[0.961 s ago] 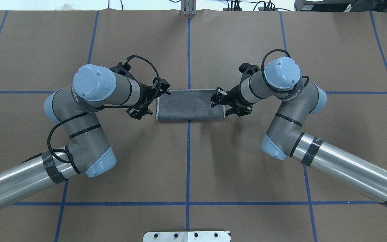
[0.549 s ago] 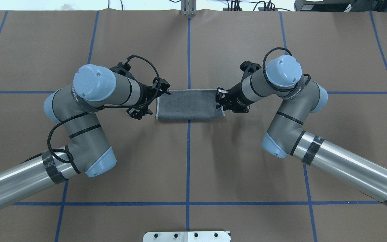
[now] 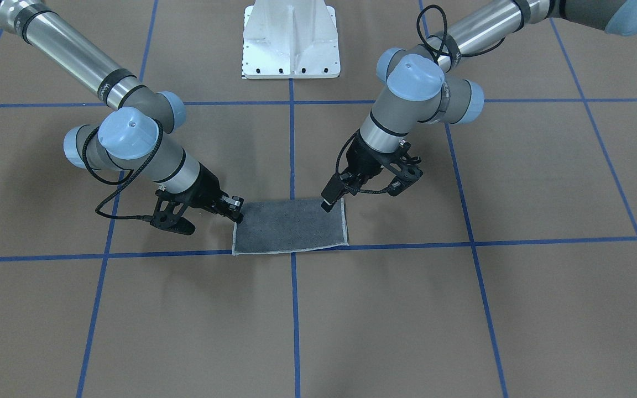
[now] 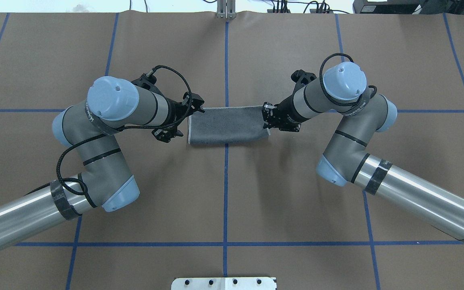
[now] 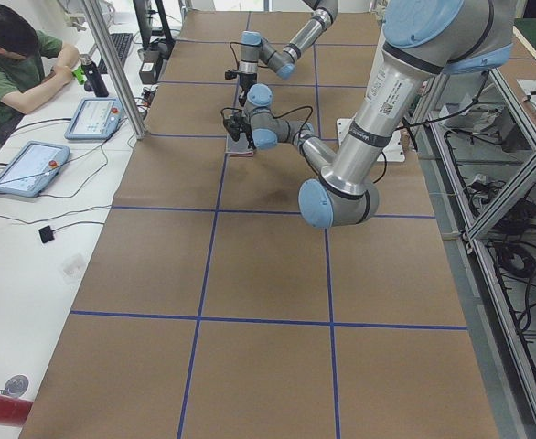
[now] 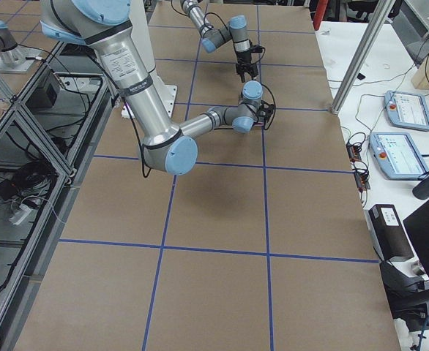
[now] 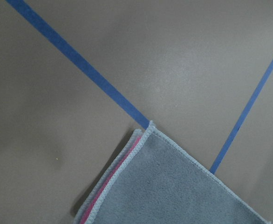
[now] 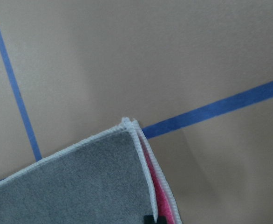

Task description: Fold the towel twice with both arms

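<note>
The towel [image 4: 226, 125] lies folded once into a rectangle, dark grey face up, on the table's centre line. It also shows in the front view [image 3: 291, 226]. A pink inner layer shows at its corners in the left wrist view [image 7: 174, 186] and the right wrist view [image 8: 80, 186]. My right gripper [image 4: 267, 120] [image 3: 238, 215] is shut on the towel's right edge, which rises slightly; a black fingertip [image 8: 153, 218] shows on the pink layer. My left gripper [image 4: 193, 106] [image 3: 328, 203] hovers open just over the towel's left edge, holding nothing.
The brown table is marked with a blue tape grid [image 4: 226, 60]. The white bolted pedestal [image 3: 291, 38] [image 4: 224, 283] stands at the robot's side. An operator [image 5: 12, 55] and tablets [image 5: 26, 169] sit beyond the far edge, with metal posts [image 6: 361, 62] there.
My right gripper closed on the towel's right edge and drew slightly to the right, raising that edge a little. The left arm has not moved.
</note>
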Robot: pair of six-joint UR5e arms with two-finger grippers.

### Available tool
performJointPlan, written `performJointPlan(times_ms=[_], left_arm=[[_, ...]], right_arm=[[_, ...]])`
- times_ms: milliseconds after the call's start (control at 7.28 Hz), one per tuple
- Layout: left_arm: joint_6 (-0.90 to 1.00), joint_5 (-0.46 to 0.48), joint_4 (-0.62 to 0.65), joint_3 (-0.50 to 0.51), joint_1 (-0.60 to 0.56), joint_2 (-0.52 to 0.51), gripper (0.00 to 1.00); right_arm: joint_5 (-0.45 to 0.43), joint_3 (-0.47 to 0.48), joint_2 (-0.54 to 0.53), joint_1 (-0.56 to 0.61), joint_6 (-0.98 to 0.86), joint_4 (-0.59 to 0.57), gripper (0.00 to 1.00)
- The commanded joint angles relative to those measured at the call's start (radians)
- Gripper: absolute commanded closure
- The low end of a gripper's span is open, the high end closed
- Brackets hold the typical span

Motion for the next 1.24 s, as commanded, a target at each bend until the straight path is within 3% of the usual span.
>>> performJointPlan(times_ms=[0, 549, 1099], left_arm=[[-0.001, 0.000, 0.000, 0.000, 0.000, 0.001, 0.00], [0.000, 0.000, 0.000, -0.002, -0.003, 0.001, 0.00], [0.028, 0.000, 0.000, -0.002, -0.020, 0.016, 0.00]], right_arm=[[0.115, 0.004, -0.031, 0.062, -0.005, 0.004, 1.00], [0.170, 0.129, -0.116, 0.058, 0.012, -0.006, 1.00], [0.194, 0.218, -0.101, -0.069, 0.226, -0.008, 1.00]])
